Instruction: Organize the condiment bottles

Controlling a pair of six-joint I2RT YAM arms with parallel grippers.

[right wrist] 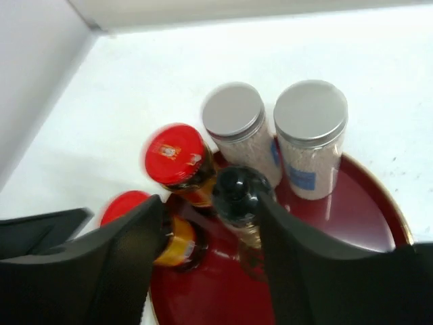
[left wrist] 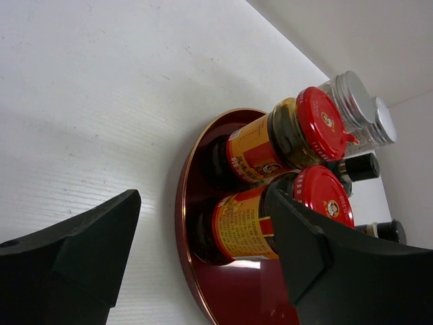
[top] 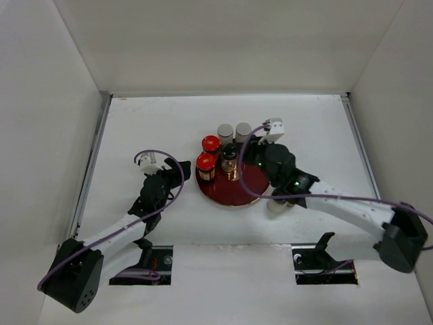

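Status: five condiment bottles stand upright on the round dark-red tray (top: 237, 193), mid white counter (top: 155, 122). Two clear silver-capped jars (right wrist: 233, 112) sit side by side at the far rim and two red-capped jars with yellow labels (left wrist: 318, 125) along the left side. A black-capped glass bottle (right wrist: 237, 193) is in the middle, just beside the far red-capped jar. Right tool (right wrist: 210, 200) hangs over the tray, jaws spread, above and to the right of the black-capped glass bottle. In the wrist view the cap sits close to one finger with a gap on the other side, so it's not clamped and nothing is held. Left tool (left wrist: 203, 196) is released and empty, low over the counter just off the tray's left rim, pointing at the red-capped jars. A pale object (top: 276, 205) shows under the right arm, just beside the tray's near-right edge; too hidden to say if it's another bottle. My read: the black-capped glass bottle already stands in place among the group and the right tool is moving clear of it, task partway. As it backs off, the right tool needs a straight vertical path. Neighbours are tight, and a sideways swing could tip a red-capped or silver-capped jar. After that, worth checking the pale object.
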